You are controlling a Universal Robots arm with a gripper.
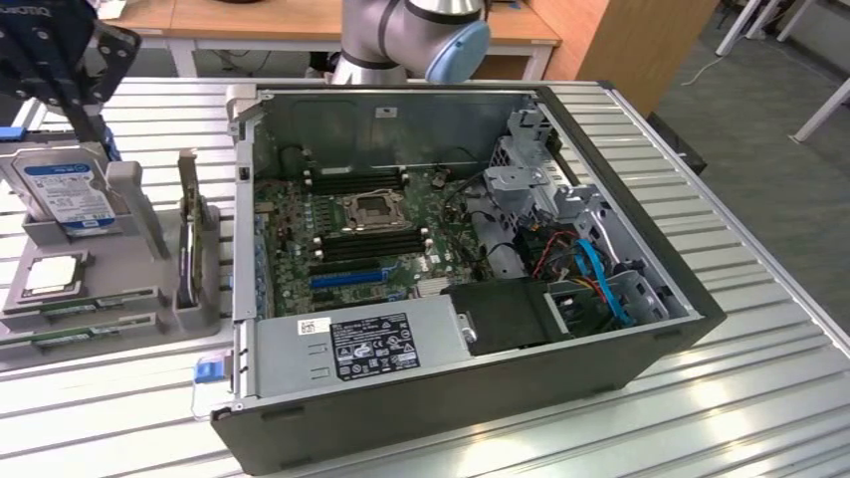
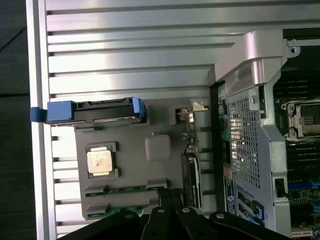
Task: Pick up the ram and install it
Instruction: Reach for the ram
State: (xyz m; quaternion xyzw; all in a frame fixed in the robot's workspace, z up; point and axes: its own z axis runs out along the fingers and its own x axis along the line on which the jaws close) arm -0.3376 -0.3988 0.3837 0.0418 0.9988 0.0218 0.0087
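Closest to the wrist camera, the gripper [image 2: 169, 196] has its black fingers pressed together with nothing between them. It hangs above the grey holder [image 2: 130, 147], near one end of the ram [image 2: 122, 189], a thin green stick lying flat in a slot along the holder's edge. A second green stick [image 2: 107, 210] lies parallel just beside it. Further along the holder a square silver processor chip [image 2: 99, 161] sits in its recess, and past that a hard drive [image 2: 92, 111] with blue rails stands on edge. A dark card [image 2: 191, 175] stands upright on the side nearest the computer case [image 2: 250, 75]. Holder and case both rest on the slatted metal table [image 2: 125, 50]. In the exterior view the case lies open: the labelled power supply [image 1: 358, 344] comes nearest, then the motherboard [image 1: 286, 214] with its blue expansion slot [image 1: 348, 275], dark memory slots [image 1: 372, 244] and processor socket [image 1: 372, 209]. The robot arm [image 1: 398, 30] rises beyond the case's far wall.
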